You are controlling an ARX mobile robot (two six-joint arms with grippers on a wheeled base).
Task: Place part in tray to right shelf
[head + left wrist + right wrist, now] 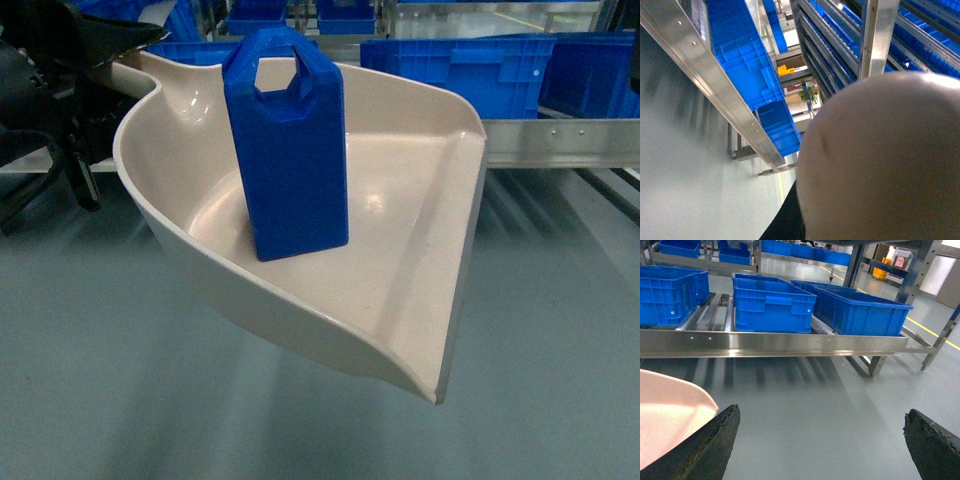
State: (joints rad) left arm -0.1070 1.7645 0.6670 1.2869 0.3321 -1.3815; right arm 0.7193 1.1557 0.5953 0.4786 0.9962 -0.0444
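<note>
The blue part stands upright inside the cream tray, which hangs above the grey floor. My left gripper is at the tray's handle at the upper left and carries it. Its fingers are hidden; in the left wrist view the tray's curved back fills the lower right. The right shelf's steel rail runs behind the tray. In the right wrist view my right gripper is open over bare floor, the tray's edge is at its left, and the shelf rail lies ahead.
Large blue crates sit on the shelf's roller tracks, with another to the right and one behind the tray. More racks with blue crates stand further back. A yellow floor line runs at the right.
</note>
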